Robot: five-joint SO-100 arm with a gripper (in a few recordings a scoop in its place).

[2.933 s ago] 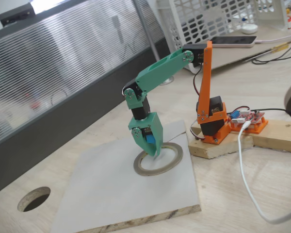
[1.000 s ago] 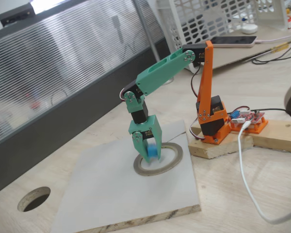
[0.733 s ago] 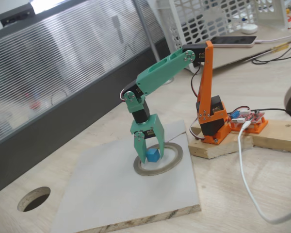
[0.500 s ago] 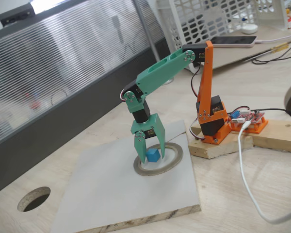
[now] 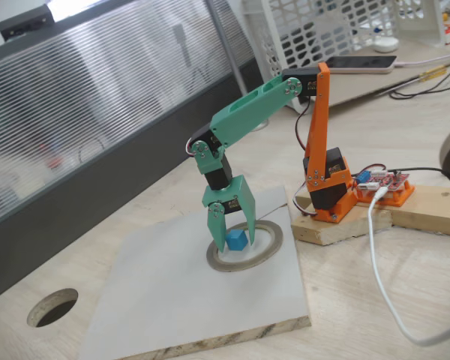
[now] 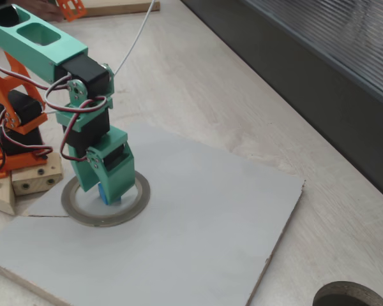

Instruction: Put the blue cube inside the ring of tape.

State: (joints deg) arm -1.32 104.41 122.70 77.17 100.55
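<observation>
The blue cube [image 5: 235, 240] rests on the board inside the ring of tape [image 5: 244, 265], a flat grey ring lying on the grey board [image 5: 172, 300]. My green gripper [image 5: 234, 241] points straight down over it and is open, one finger on each side of the cube with a gap to each. In the other fixed view the gripper [image 6: 108, 194] stands over the ring of tape [image 6: 76, 210], and just a thin strip of the blue cube [image 6: 101, 191] shows behind the near finger.
The arm's orange base [image 5: 326, 187] sits on a wooden block right of the board, with a white cable [image 5: 382, 277] trailing forward. A round dark hole [image 5: 52, 307] is cut into the table left of the board. A dark wall runs behind.
The gripper opened, leaving the cube on the board. Over the last half second nothing has moved.
</observation>
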